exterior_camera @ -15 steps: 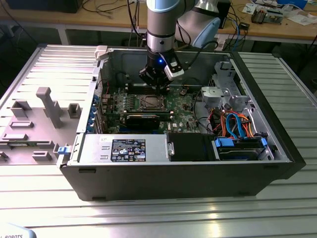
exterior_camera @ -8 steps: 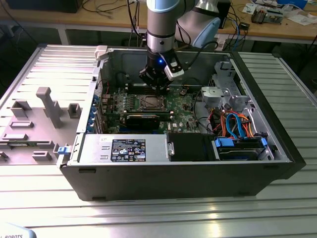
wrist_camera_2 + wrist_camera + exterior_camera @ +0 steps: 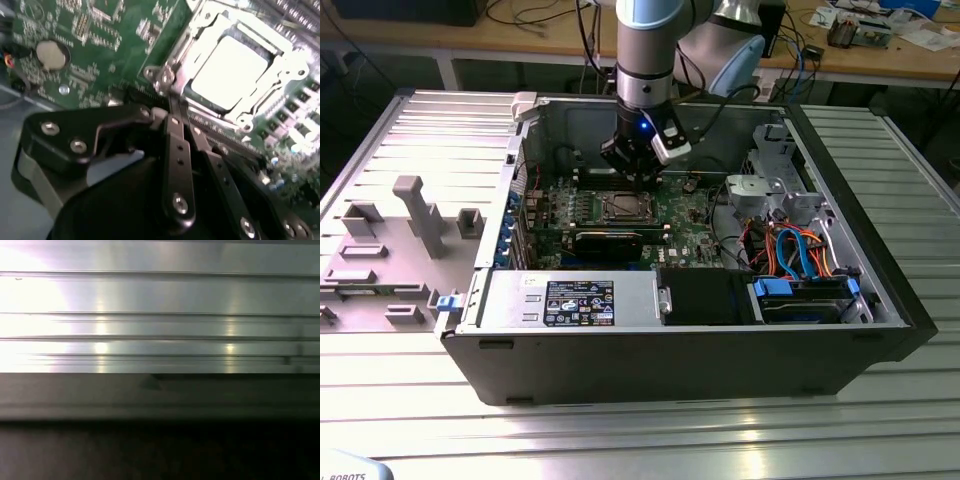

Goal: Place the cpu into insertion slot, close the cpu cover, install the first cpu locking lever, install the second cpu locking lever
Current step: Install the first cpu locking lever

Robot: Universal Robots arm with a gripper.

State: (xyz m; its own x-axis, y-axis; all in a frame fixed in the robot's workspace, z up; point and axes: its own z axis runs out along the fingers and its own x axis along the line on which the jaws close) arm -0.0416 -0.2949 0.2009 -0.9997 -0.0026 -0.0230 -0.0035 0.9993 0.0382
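The cpu (image 3: 227, 67), its silver top bright, lies flat in the insertion slot (image 3: 623, 207) on the green board (image 3: 100, 30) inside the open computer case. The silvery cpu cover (image 3: 212, 22) lies down around the chip as a frame. My gripper (image 3: 642, 180) hangs just behind the socket in the exterior view. In the second wrist view the black fingers (image 3: 172, 150) meet at the gripper's tip (image 3: 175, 107), shut with nothing seen between them, close to the socket's corner screw (image 3: 165, 77). I can make out a locking lever along the socket's left edge.
The case walls (image 3: 670, 355) enclose the board. A black card (image 3: 610, 243) and a power supply (image 3: 570, 300) lie in front of the socket, with a drive cage and cables (image 3: 800, 250) on the exterior view's right. A grey fixture tray (image 3: 400, 240) sits on the left. The first wrist view faces ribbed metal (image 3: 160, 315).
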